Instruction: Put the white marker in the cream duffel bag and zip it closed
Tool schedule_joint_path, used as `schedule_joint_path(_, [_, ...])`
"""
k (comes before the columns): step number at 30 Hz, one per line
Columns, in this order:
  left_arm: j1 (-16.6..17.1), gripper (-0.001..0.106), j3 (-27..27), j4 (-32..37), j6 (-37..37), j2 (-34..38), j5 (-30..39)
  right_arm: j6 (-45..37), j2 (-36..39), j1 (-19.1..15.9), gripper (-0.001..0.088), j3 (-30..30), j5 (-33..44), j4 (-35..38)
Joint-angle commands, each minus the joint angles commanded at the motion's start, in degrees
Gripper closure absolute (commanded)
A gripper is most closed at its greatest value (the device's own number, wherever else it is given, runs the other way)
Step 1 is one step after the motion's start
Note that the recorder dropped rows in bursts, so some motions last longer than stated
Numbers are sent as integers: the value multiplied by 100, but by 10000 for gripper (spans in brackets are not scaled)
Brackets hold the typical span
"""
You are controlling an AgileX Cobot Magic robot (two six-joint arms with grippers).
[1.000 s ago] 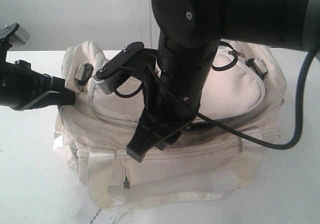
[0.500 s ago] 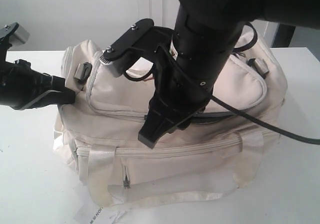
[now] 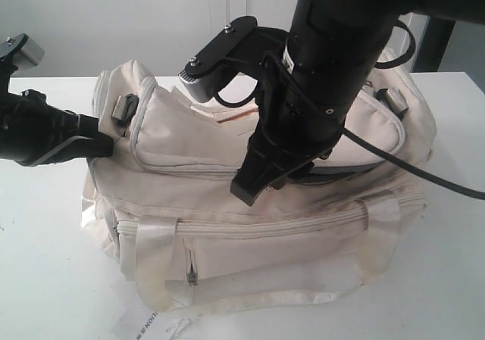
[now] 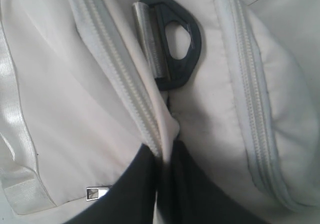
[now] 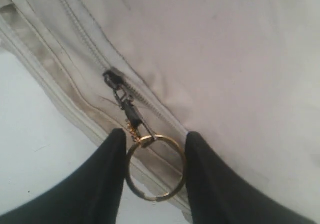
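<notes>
so the cream duffel bag point(image 3: 265, 234) is sitting on the white table point(image 3: 45, 264), front pocket facing the exterior camera, with a paper tag point(image 3: 144, 326) poking out under its near edge. the left gripper point(image 3: 106, 147) is at the bag's left end, just beside a black buckle point(image 4: 177, 49), and it's clamped down tight on a pinched fold of the cream fabric. the right gripper point(image 5: 155, 133) points down at the curved top zip and has its jaws partly closed on a brass ring point(image 5: 135, 189), which sits across the gap touching both fingers. that ring hangs off the dark zip pull point(image 5: 127, 107). can't see the white marker in any view
</notes>
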Motion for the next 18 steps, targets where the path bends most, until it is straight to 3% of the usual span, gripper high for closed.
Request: schedule_joint_path(18, [0, 1053, 0, 0, 13, 0, 0, -134, 0, 2, 868, 0, 0, -12])
